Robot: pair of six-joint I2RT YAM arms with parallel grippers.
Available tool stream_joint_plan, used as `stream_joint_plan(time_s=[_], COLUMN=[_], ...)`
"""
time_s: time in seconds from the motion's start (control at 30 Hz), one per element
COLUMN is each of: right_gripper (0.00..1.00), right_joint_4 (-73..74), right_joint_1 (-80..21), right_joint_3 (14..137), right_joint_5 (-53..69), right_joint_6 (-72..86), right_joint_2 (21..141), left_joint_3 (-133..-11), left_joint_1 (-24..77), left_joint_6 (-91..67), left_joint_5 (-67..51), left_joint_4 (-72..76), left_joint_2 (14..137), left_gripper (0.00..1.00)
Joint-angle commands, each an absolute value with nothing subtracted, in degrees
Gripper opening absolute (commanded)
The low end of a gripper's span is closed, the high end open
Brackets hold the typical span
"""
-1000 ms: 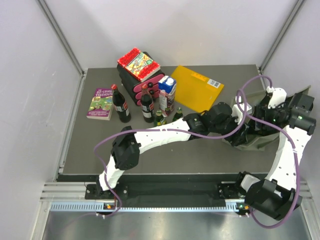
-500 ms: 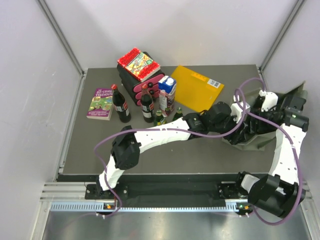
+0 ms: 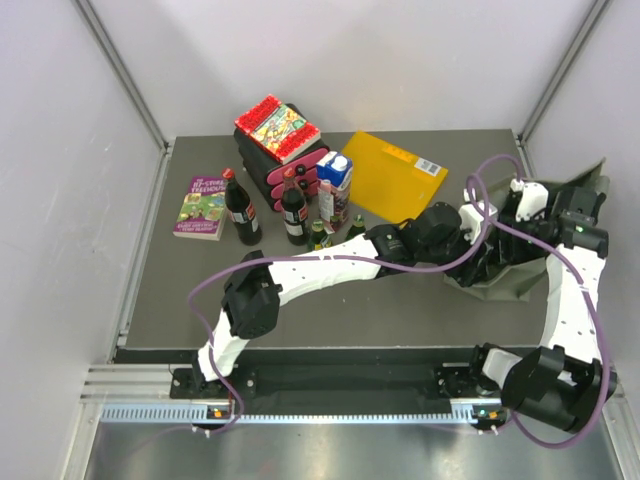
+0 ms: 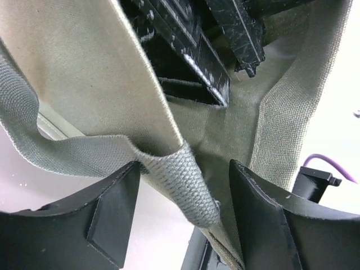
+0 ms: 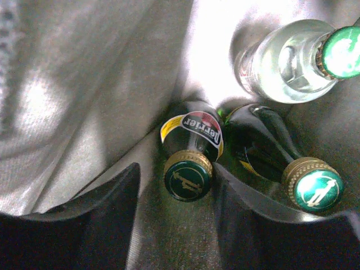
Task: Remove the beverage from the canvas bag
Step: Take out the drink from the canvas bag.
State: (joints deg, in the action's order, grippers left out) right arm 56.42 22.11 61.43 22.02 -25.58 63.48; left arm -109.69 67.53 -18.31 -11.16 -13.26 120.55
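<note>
On the left of the counter (image 3: 180, 290) lies one paperback book (image 3: 200, 207). Next come two dark cola bottles (image 3: 242, 208), upright, and behind them one black-and-pink stack (image 3: 285, 165) with a colourful printed item on top. Just beside these stand one blue-and-white carton (image 3: 335, 185) and two small green bottles (image 3: 318, 237). Further right, one yellow-orange folder (image 3: 395, 177) lies flat.

At the right edge sits the one olive canvas bag (image 3: 520, 275), and both arms reach to it. The left tool (image 4: 184, 169) has its fingers (image 4: 109, 214) apart, with the bag's woven rim strap (image 4: 174, 180) passing between them. The strap meets one finger and stands clear of the other.

Three bottles sit inside the bag. A green Perrier bottle (image 5: 191, 138) points its gold-rimmed cap at the right tool (image 5: 175, 169), whose fingers (image 5: 84, 208) stand apart on either side of that cap, not pressed onto it. Touching it on the right leans a second green bottle (image 5: 264, 146). Above that is a clear glass bottle (image 5: 281, 64) with a green cap.
</note>
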Motion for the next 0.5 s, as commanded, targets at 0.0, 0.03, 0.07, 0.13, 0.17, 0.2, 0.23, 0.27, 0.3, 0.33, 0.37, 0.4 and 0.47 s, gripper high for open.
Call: stream_joint_plan(time_s=[0.0, 0.03, 0.07, 0.13, 0.17, 0.2, 0.23, 0.27, 0.3, 0.33, 0.37, 0.4, 0.47], right_gripper=[0.49, 0.46, 0.37, 0.29, 0.19, 0.14, 0.09, 0.01, 0.0, 0.0, 0.0, 0.0, 0.0], right_joint_4=[52.91, 52.65, 52.47, 52.47, 52.47, 52.38, 52.38, 51.95, 51.86, 51.86, 52.03, 52.29, 53.34], right_joint_1=[20.83, 20.83, 20.83, 20.83, 20.83, 20.83, 20.83, 20.83, 20.92, 20.92, 20.92, 20.92, 21.09], right_joint_3=[61.17, 61.17, 61.26, 61.44, 61.61, 61.87, 62.05, 62.4, 63.45, 64.15, 64.94, 66.52, 68.11], right_joint_5=[21.01, 21.18, 21.27, 21.8, 21.88, 21.97, 21.97, 21.97, 21.89, 21.71, 21.8, 21.88, 22.32], right_joint_6=[-25.05, -24.96, -24.87, -25.22, -25.4, -25.57, -25.75, -25.75, -25.93, -25.93, -26.1, -26.36, -27.15], right_joint_2=[63.55, 63.37, 63.2, 62.49, 62.14, 61.27, 60.74, 60.21, 59.07, 58.63, 58.1, 57.23, 56.52], left_joint_3=[-110.74, -110.92, -111.35, -111.71, -112.06, -112.15, -112.24, -112.24, -112.24, -112.24, -112.24, -112.15, -112.15], left_joint_1=[68.64, 68.64, 68.64, 68.56, 68.55, 68.29, 68.12, 67.94, 67.5, 67.15, 66.89, 66.19, 65.31], left_joint_6=[-16.44, -16.44, -16.44, -16.44, -16.44, -16.52, -17.31, -17.66, -17.93, -18.97, -19.51, -20.12, -22.49], left_joint_5=[-11.69, -11.6, -11.43, -11.16, -10.99, -11.07, -11.16, -11.25, -11.42, -11.69, -11.86, -11.95, -12.83], left_joint_4=[-16.96, -17.22, -17.57, -18.19, -18.28, -18.63, -18.72, -18.72, -18.63, -18.46, -18.2, -17.93, -16.7], left_joint_2=[122.87, 122.87, 122.96, 123.13, 123.13, 123.13, 122.96, 122.96, 122.61, 122.52, 122.26, 121.91, 121.82], left_gripper=[0.69, 0.69, 0.69, 0.69, 0.7, 0.7, 0.7, 0.7, 0.7, 0.71, 0.71, 0.72, 0.73])
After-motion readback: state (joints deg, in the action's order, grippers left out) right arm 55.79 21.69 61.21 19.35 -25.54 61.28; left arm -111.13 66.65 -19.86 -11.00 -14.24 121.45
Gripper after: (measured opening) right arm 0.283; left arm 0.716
